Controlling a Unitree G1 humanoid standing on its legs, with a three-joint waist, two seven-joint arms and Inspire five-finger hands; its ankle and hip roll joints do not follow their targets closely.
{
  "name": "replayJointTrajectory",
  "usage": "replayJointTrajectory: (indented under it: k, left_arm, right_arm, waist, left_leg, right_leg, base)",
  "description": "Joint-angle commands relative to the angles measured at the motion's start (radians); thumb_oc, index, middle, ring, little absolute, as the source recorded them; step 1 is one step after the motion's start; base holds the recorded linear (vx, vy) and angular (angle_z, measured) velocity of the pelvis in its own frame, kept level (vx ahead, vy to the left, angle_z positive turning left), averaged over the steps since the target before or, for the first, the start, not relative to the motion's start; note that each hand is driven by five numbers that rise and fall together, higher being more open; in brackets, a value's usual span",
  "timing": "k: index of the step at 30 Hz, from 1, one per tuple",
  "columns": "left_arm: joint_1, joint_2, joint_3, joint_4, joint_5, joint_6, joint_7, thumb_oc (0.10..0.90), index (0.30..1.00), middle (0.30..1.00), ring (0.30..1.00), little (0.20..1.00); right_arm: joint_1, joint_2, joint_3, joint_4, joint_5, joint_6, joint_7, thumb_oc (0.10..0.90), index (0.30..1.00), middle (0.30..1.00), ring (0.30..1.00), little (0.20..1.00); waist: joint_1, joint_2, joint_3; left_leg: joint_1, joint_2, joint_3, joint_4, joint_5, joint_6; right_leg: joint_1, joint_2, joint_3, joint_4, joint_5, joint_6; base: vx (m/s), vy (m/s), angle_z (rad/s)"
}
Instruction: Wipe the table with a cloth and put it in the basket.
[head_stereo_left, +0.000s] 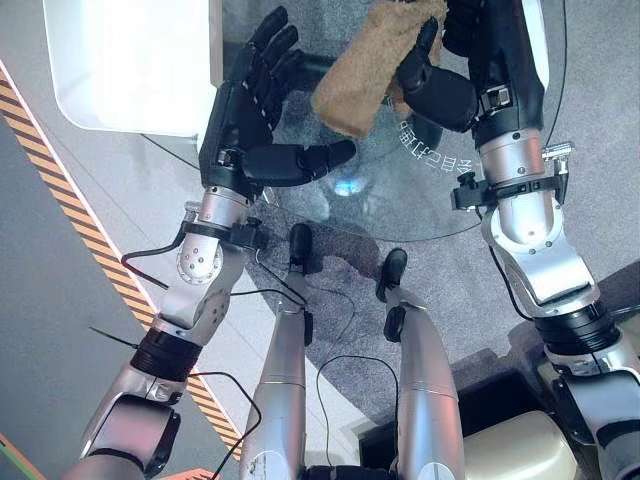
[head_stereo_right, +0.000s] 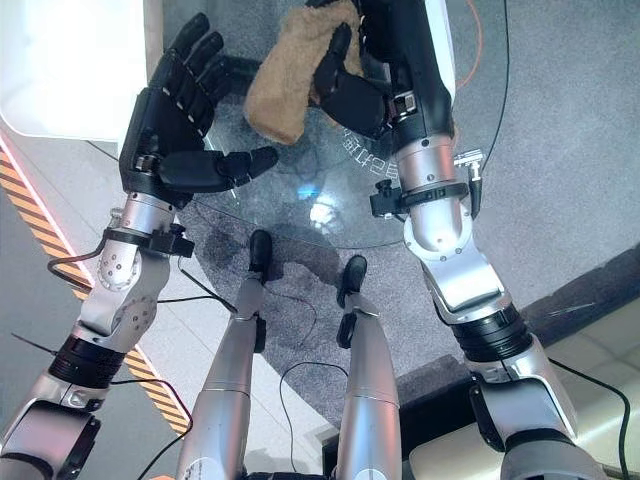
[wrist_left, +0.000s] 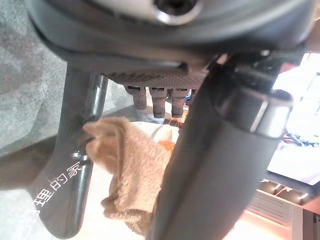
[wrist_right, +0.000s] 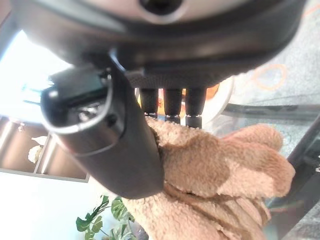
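Observation:
A tan fluffy cloth (head_stereo_left: 365, 70) hangs above the round glass table (head_stereo_left: 420, 190), bunched in my right hand (head_stereo_left: 450, 95). The right wrist view shows that hand's thumb (wrist_right: 125, 145) pressed onto the cloth (wrist_right: 215, 160) against the fingers. My left hand (head_stereo_left: 240, 120) is open at the table's left edge. Its fingers are spread and its thumb points toward the cloth, a short gap away and not touching it. In the left wrist view the cloth (wrist_left: 135, 165) shows beyond the straight fingers (wrist_left: 155, 97).
A white rounded-corner surface (head_stereo_left: 130, 60) lies to the far left of the glass table. Orange and black striped tape (head_stereo_left: 70, 210) runs across the grey floor on the left. A white and orange object (wrist_right: 220, 95) shows behind the right hand's fingers.

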Motion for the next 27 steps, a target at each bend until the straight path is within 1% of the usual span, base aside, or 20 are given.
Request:
replayJointTrajectory:
  k: [1, 11, 27]
  left_arm:
    - [-0.096, -0.033, 0.01, -0.077, 0.011, -0.048, -0.019, 0.8, 0.9, 0.9, 0.9, 0.9]
    - [-0.152, -0.046, -0.025, -0.067, 0.04, -0.012, 0.015, 0.8, 0.9, 0.9, 0.9, 0.9]
    - [-0.246, -0.072, -0.061, -0.054, 0.086, 0.013, 0.053, 0.8, 0.9, 0.9, 0.9, 0.9]
  right_arm:
    - [-0.19, 0.02, -0.041, -0.242, 0.031, -0.161, 0.007, 0.1, 0.3, 0.3, 0.3, 0.2]
    - [-0.214, 0.035, -0.012, -0.249, 0.046, -0.161, 0.018, 0.1, 0.3, 0.3, 0.3, 0.2]
    - [-0.243, 0.07, 0.023, -0.246, 0.067, -0.151, 0.053, 0.1, 0.3, 0.3, 0.3, 0.2]
  waist:
    - [-0.024, -0.015, -0.023]
    - [-0.034, -0.015, -0.023]
    - [-0.048, -0.018, -0.023]
  left_leg:
    - [0.067, -0.081, 0.112, 0.083, -0.122, 0.086]
    - [0.068, -0.077, 0.117, 0.078, -0.119, 0.083]
    - [0.065, -0.072, 0.121, 0.079, -0.116, 0.078]
  right_leg:
    - [0.112, 0.093, -0.008, -0.244, 0.168, 0.025]
    - [0.113, 0.094, -0.004, -0.248, 0.168, 0.027]
    - [0.11, 0.095, 0.002, -0.248, 0.167, 0.027]
  base:
    - [0.0, 0.0, 0.0]
    - [0.0, 0.0, 0.0]
    - [0.0, 0.0, 0.0]
